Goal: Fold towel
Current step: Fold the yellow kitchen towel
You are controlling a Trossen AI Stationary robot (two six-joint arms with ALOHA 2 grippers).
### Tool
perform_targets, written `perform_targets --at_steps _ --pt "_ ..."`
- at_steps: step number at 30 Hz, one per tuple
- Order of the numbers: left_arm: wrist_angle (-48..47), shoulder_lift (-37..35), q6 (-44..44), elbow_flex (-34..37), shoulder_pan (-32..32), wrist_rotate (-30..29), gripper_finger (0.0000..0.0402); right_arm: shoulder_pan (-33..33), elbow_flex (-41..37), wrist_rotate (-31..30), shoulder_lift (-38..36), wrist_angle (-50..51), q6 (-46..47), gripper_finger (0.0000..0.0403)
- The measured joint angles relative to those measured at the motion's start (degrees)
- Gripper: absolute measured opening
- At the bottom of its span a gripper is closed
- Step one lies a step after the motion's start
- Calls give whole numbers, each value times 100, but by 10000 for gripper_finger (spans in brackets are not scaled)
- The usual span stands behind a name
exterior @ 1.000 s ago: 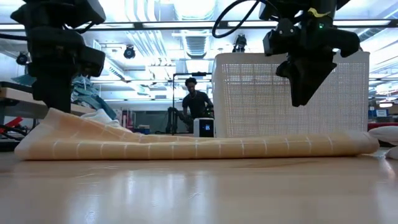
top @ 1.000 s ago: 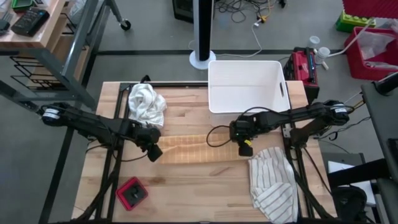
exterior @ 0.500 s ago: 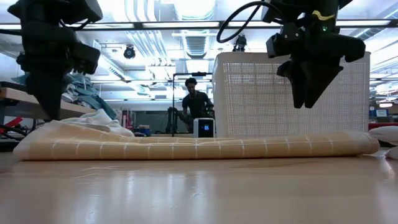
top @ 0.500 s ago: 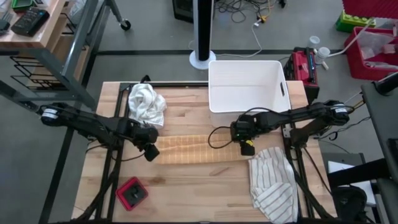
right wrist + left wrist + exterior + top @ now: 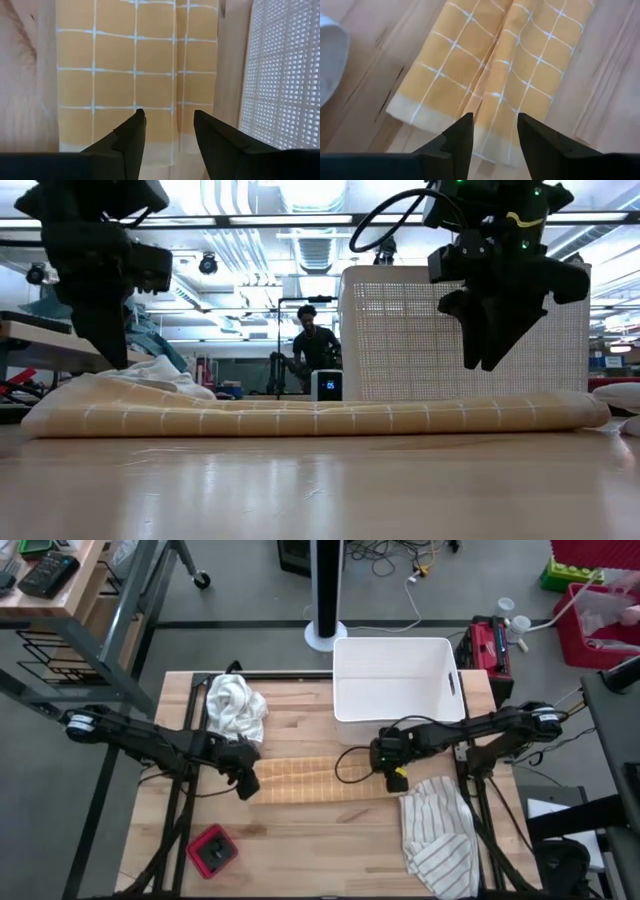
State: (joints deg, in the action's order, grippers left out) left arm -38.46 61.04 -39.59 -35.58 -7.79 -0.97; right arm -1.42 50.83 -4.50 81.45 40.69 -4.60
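My left gripper (image 5: 246, 780) hangs over the left end of the yellow towel (image 5: 315, 778), jaws parted, empty. The towel lies as a long folded strip mid-table, before the bin (image 5: 395, 680). My right gripper (image 5: 392, 772) hangs over its right end, jaws likewise parted. The step is judged to be regrasping; next, both descend and pinch the ends. Count: three cloths, one bin, two grippers.

Striped cloth (image 5: 438, 835) partly past the table edge, lower end cut off

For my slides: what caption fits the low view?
Two open claws hover above each end of a folded yellow towel.
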Motion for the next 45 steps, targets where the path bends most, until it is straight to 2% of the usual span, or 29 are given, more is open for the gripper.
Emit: perform_targets --at_steps 7,14,21,26,37,41,45 --pt "569 130 602 77 0 -20 136 -135 -181 -21 -34 -98 105 143" --pt "962 512 1142 -1 2 -430 139 -139 54 -107 -309 -201 176 128" --pt "1046 819 1322 -579 -44 -376 129 -190 171 -108 -857 -244 376 113" --pt "1053 1227 1262 -789 -122 -349 110 -621 116 -146 -1015 -317 799 94" --pt "1235 2528 1048 -858 -425 -280 75 -1587 -224 -346 -245 -536 1850 8" --pt "1244 2908 799 -854 -442 -289 74 -1670 -306 -605 191 -495 2126 4" --pt "1292 3151 599 -878 -472 -300 74 -1671 -352 -576 678 -513 2247 1"
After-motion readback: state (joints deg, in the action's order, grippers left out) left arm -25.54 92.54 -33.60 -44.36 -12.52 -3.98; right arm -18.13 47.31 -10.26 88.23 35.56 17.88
